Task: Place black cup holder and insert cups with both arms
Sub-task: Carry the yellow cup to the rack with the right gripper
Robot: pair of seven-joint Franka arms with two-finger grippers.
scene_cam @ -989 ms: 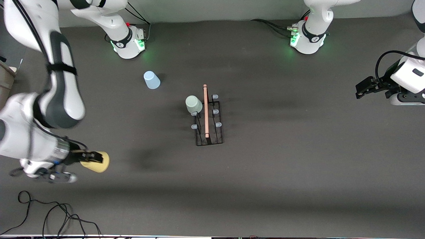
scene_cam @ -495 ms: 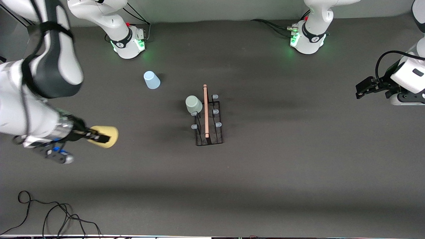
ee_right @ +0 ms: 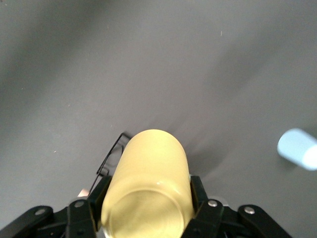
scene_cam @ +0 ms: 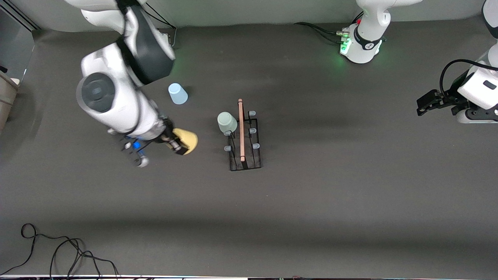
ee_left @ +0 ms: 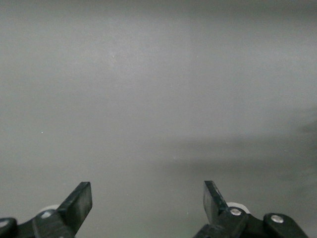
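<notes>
The black cup holder stands mid-table, its wooden rod handle on top. The pale mint green cup sits upside down on one of its pegs. The pale blue cup stands upside down on the table toward the right arm's base; it also shows in the right wrist view. My right gripper is shut on the yellow cup, held upside down in the air beside the holder, toward the right arm's end. In the right wrist view the yellow cup fills the jaws, a corner of the holder beside it. My left gripper is open and empty; the left arm waits at its end of the table.
A black cable lies coiled near the front edge at the right arm's end. The left wrist view shows only grey table between the open fingers.
My right arm has swung the yellow cup from near the table's right-arm end toward the holder, and farther from the front camera. The left arm has not moved.
</notes>
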